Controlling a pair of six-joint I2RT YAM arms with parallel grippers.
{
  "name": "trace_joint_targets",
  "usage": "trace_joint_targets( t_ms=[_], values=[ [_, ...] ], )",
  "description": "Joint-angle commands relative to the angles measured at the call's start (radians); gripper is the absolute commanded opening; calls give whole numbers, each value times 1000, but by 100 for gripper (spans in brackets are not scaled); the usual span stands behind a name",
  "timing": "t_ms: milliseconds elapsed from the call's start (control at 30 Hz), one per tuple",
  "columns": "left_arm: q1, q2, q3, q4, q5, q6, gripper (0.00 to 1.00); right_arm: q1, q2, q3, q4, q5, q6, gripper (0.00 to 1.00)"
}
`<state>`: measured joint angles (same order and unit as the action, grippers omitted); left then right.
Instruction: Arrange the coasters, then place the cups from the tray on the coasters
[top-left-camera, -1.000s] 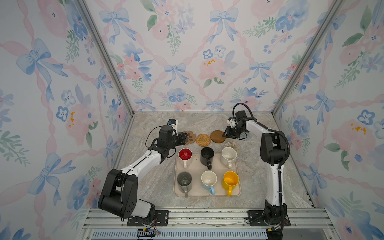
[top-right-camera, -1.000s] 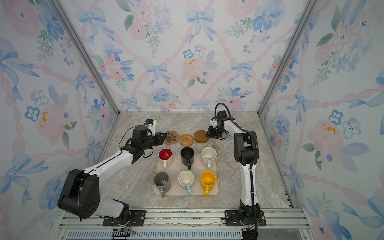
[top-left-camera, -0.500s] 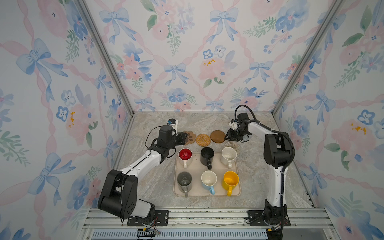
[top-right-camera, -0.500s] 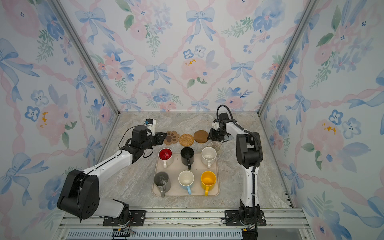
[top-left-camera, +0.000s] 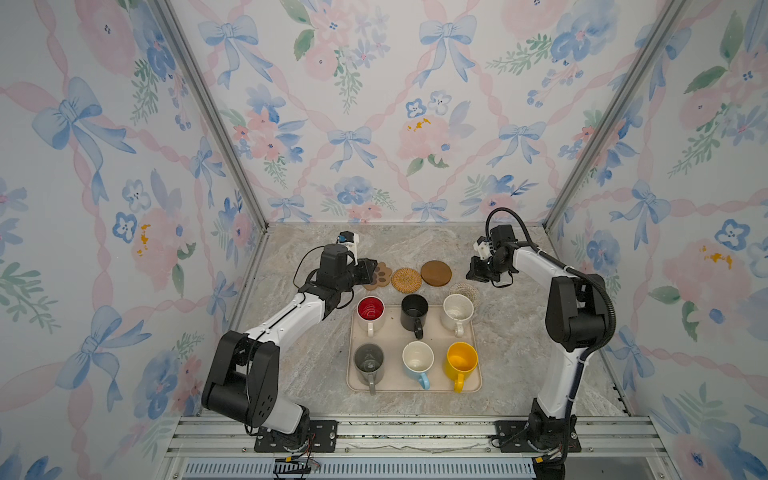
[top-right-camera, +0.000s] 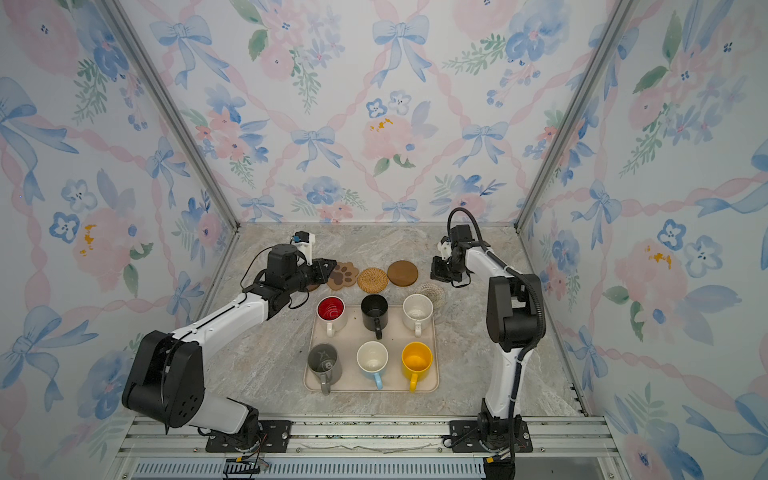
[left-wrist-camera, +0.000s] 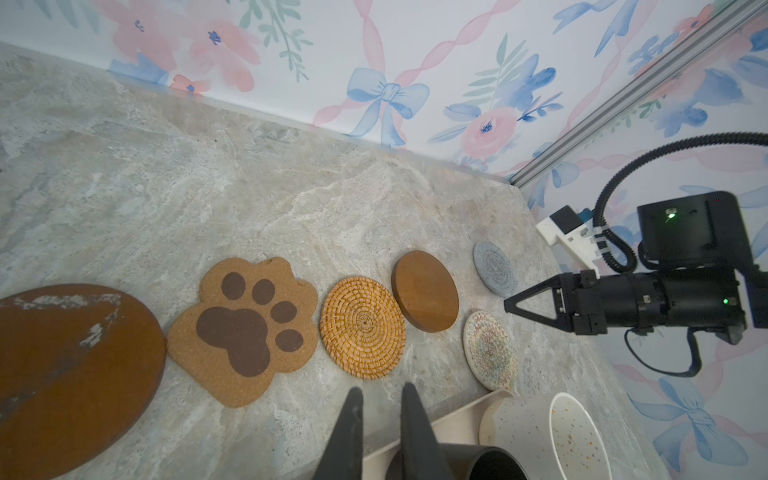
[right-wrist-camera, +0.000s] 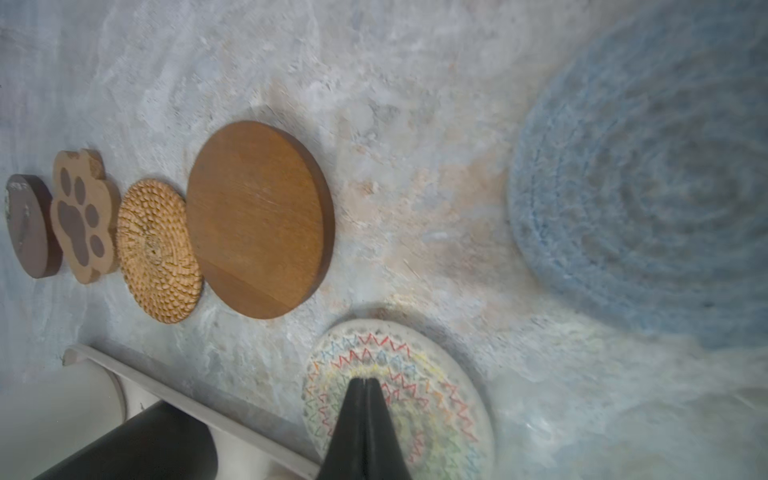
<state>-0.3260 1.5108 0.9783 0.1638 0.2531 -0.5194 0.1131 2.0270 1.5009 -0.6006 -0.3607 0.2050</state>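
- Right gripper (right-wrist-camera: 365, 380) is pinched together, empty, near the cream mat (right-wrist-camera: 436, 399); blue mat (right-wrist-camera: 644, 199) close by;
- Left gripper (left-wrist-camera: 382, 388) is a little apart, empty, near the rattan mat (left-wrist-camera: 362, 327);
- Six cups (top-left-camera: 461, 358) sit on the tray (top-left-camera: 395, 384).

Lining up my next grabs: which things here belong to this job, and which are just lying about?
Job: two dark brown wooden disc coasters; brown paw-shaped coaster; tan round rattan coaster; cream round woven coaster; blue-grey round woven coaster; beige rimmed tray; white mug with red inside; black mug; cream speckled mug; grey mug; light blue mug; yellow mug.
Lying about: no loose items seen.
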Motion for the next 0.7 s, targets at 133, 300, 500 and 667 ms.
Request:
trace_joint_targets(
  t_ms=[133,300,500,667],
  values=[
    [-24,188,241,-50,81,74,15,19,40,-68,22,8,34,0],
    [-37,377,467,-152,142,119,15,15,91,-39,11,26,42,0],
    [-81,577,738,-324,157,186,17,-1,144,40,-19,41,61,0],
    [-96,703,919,-401,170,214,21,-15,193,109,-47,54,80,0]
  ],
)
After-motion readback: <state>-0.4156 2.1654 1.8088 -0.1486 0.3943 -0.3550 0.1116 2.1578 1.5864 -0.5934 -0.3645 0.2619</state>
